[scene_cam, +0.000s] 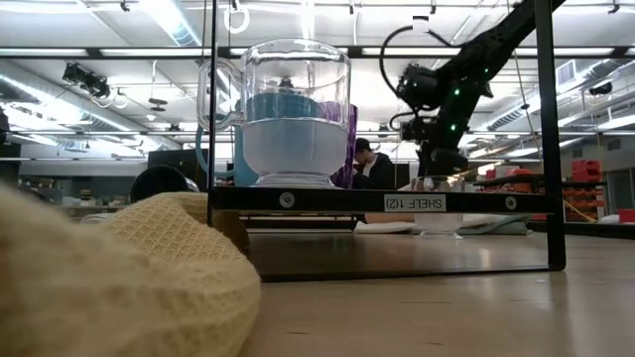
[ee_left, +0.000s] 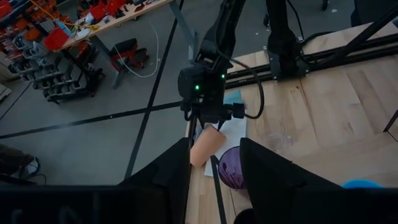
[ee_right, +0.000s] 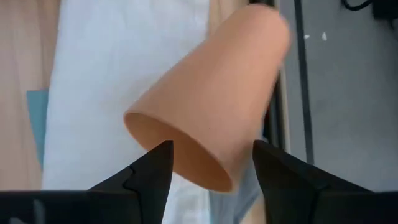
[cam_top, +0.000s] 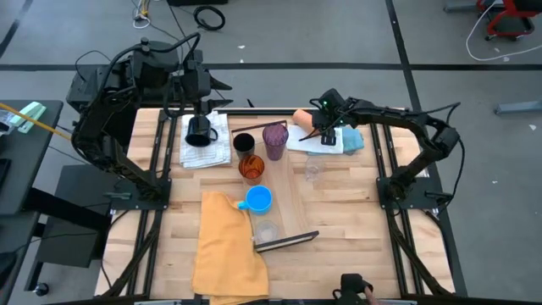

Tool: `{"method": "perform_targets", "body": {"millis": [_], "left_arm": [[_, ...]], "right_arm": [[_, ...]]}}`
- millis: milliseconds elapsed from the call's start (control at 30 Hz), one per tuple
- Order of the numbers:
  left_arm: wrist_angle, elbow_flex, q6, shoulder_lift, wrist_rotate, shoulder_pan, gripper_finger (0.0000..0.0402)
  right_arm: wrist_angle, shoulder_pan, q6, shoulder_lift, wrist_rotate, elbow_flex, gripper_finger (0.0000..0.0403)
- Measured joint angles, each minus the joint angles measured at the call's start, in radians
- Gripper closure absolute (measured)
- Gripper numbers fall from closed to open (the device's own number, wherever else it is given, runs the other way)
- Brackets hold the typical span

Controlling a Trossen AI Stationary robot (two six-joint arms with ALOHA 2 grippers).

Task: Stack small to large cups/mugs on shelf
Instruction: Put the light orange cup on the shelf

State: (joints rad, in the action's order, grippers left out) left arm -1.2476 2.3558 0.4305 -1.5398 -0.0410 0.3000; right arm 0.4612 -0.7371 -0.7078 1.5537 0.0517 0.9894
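My right gripper (cam_top: pixel 315 127) (ee_right: pixel 211 158) is over the far side of the table, closing on a peach cup (cam_top: pixel 301 116) (ee_left: pixel 205 147). My left gripper (cam_top: pixel 196 108) (ee_left: pixel 214 177) waits open above a dark mug (cam_top: pixel 198 131) that stands on a white cloth. The shelf (cam_top: pixel 292 199) is a pale plank with a dark bar (cam_top: pixel 286 241) at its near end. A black cup (cam_top: pixel 243 142), a purple tumbler (cam_top: pixel 275 140), an orange tumbler (cam_top: pixel 251 167), a blue mug (cam_top: pixel 258 199) and clear cups (cam_top: pixel 267 230) (cam_top: pixel 313 174) stand on or beside it. My right gripper has the peach cup's wall just behind the open rim (ee_right: pixel 180 155) between its two fingers, one on each side. The fingers come slanting down from above. The cup is tilted, its closed base (ee_right: pixel 261 37) pointing away from the fingers. I cannot tell whether it still touches the cloth.
A mustard-yellow cloth (cam_top: pixel 229 246) lies at the near left and fills the low view's foreground (scene_cam: pixel 109 278). White and teal cloths (cam_top: pixel 330 140) lie under the right gripper. A clear mug (scene_cam: pixel 283 109) stands on the shelf frame (scene_cam: pixel 377 201). A person (scene_cam: pixel 372 164) sits beyond the table.
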Motion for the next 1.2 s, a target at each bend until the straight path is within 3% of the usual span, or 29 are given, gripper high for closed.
{"method": "perform_targets", "body": {"millis": [333, 467, 700, 967, 1200], "left_arm": [[-0.007, 0.0, -0.001, 0.0, 0.0, 0.0, 0.0259], [-0.007, 0.0, -0.001, 0.0, 0.0, 0.0, 0.0256], [-0.007, 0.0, -0.019, 0.0, 0.0, 0.0, 0.0265], [-0.008, 0.0, -0.026, 0.0, 0.0, 0.0, 0.0265], [-0.012, 0.0, -0.025, 0.0, 0.0, 0.0, 0.026]], "right_arm": [[-0.132, 0.0, 0.0, 0.057, 0.012, 0.0, 0.0202], [-0.151, 0.0, 0.0, 0.057, 0.014, 0.0, 0.0256], [-0.162, -0.001, 0.02, 0.056, 0.014, 0.0, 0.0389], [-0.167, 0.0, 0.084, 0.039, 0.08, 0.0, 0.0397], [-0.034, 0.0, 0.104, -0.046, 0.095, 0.093, 0.04]]}}
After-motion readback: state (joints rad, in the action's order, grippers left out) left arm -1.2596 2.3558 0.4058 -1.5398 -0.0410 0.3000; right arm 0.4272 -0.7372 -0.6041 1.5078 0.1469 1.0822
